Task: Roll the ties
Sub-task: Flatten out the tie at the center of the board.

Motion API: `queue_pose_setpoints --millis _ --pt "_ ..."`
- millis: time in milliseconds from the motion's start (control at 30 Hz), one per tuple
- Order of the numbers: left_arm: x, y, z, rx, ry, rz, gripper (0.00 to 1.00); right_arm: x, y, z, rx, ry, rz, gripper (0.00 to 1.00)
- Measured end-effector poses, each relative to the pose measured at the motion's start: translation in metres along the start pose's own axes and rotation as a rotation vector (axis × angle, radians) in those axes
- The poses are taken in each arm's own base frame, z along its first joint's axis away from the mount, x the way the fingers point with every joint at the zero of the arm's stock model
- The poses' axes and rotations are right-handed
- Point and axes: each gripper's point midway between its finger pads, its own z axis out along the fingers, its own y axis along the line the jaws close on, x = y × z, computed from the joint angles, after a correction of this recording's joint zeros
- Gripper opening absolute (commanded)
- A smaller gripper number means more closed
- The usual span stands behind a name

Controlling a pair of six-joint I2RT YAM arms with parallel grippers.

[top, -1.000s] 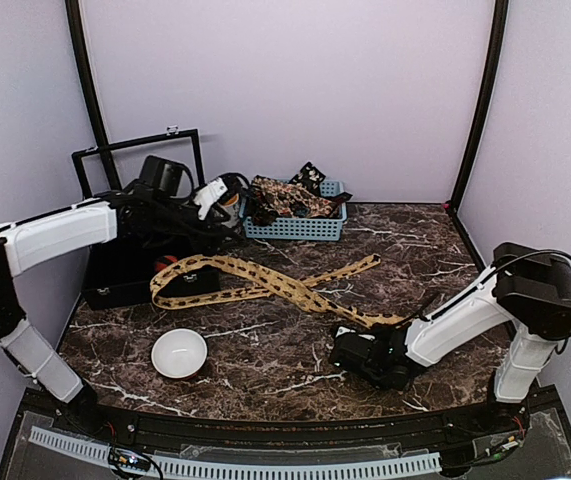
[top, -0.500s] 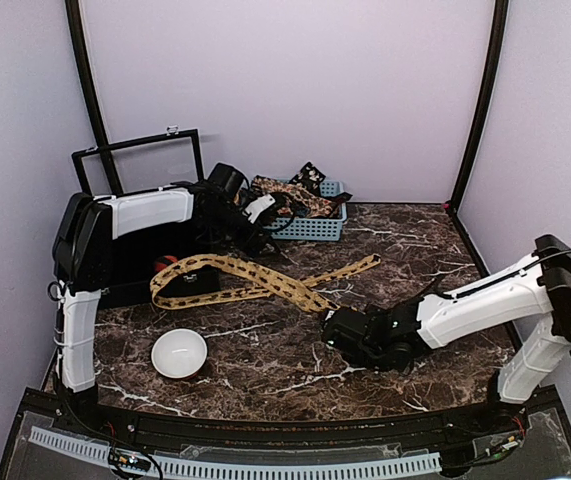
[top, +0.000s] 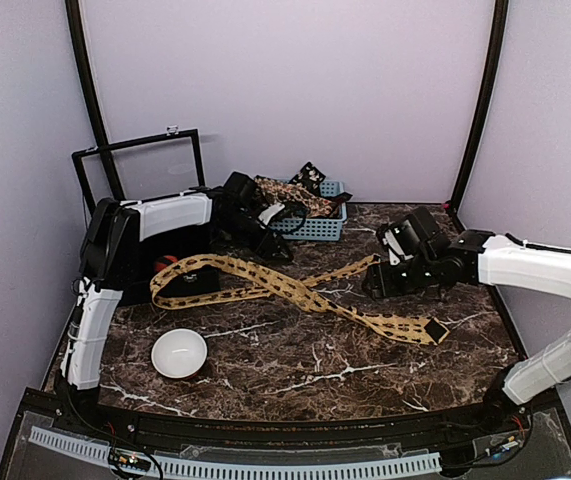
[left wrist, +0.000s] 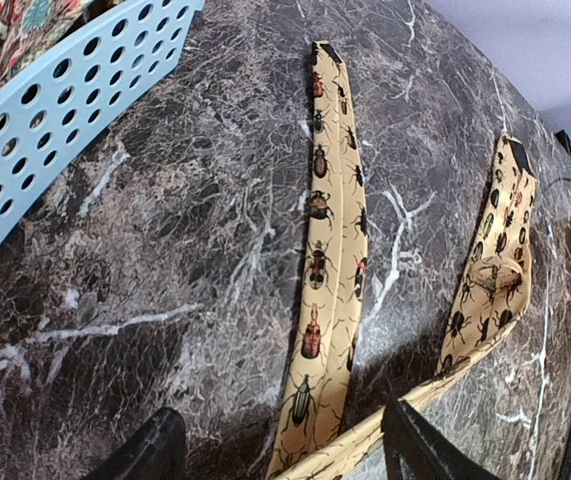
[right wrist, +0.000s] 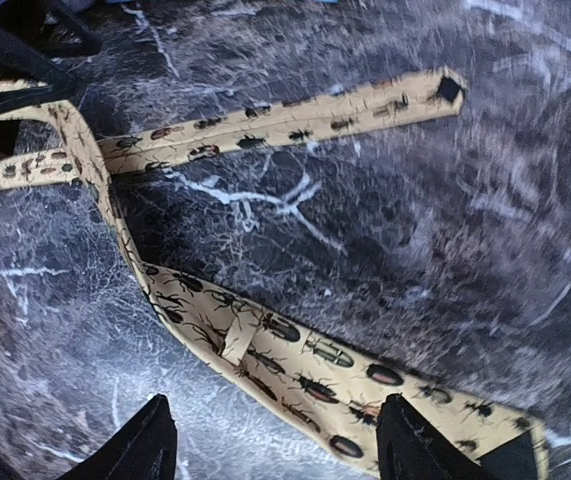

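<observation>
Right gripper (right wrist: 280,445), apparently empty, hovers over mustard tie (right wrist: 325,380).

The mustard-tan tie (top: 303,294), printed with small beetles, lay flat and unrolled across the middle of the worktop (top: 295,360). It was doubled back near the left edge so its lengths crossed, wide end rightward. Dark patterned ties (top: 290,195) were heaped in the basket (top: 310,229) at the far edge.
</observation>
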Motion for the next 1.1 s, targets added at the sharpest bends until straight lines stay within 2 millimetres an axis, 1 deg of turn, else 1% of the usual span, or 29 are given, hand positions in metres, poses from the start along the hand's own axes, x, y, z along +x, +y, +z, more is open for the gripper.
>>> queue_pose_setpoints --millis 67,167,233,367,467,567,633,667,700,800,900,1000,1100 --pt "-0.002 0.003 0.005 0.007 -0.002 -0.052 0.68 0.014 -0.009 0.010 -0.046 0.061 0.126 0.62" --pt "-0.005 0.006 0.014 0.014 -0.004 -0.110 0.66 0.046 -0.020 0.029 -0.082 0.191 0.269 0.59" --pt "0.001 0.008 0.018 0.016 0.014 -0.150 0.62 0.064 -0.024 0.040 -0.092 0.264 0.330 0.56" --pt "0.015 0.006 0.023 0.020 0.066 -0.216 0.51 0.099 -0.031 0.058 -0.106 0.396 0.438 0.53" --pt "0.024 0.001 0.024 0.027 0.106 -0.240 0.43 0.092 -0.031 0.063 -0.147 0.385 0.489 0.53" --pt "0.031 -0.005 0.025 0.038 0.137 -0.238 0.38 0.089 -0.033 0.066 -0.182 0.382 0.524 0.53" --pt "0.036 -0.013 0.024 0.049 0.159 -0.220 0.34 0.087 -0.034 0.067 -0.206 0.377 0.546 0.53" --pt "0.042 -0.023 0.021 0.057 0.183 -0.204 0.32 0.086 -0.035 0.067 -0.217 0.375 0.558 0.53" --pt "0.044 -0.025 0.021 0.060 0.189 -0.201 0.31 0.086 -0.036 0.067 -0.227 0.376 0.570 0.53" --pt "0.056 -0.050 0.010 0.077 0.238 -0.156 0.26 0.088 -0.040 0.066 -0.266 0.383 0.615 0.54" --pt "0.072 -0.077 -0.003 0.086 0.286 -0.107 0.26 0.086 -0.050 0.066 -0.284 0.368 0.659 0.54" --pt "0.095 -0.106 -0.015 0.097 0.334 -0.063 0.25 0.082 -0.064 0.066 -0.271 0.343 0.698 0.55" --pt "0.116 -0.127 -0.022 0.105 0.371 -0.026 0.25 0.080 -0.073 0.065 -0.262 0.327 0.720 0.56"
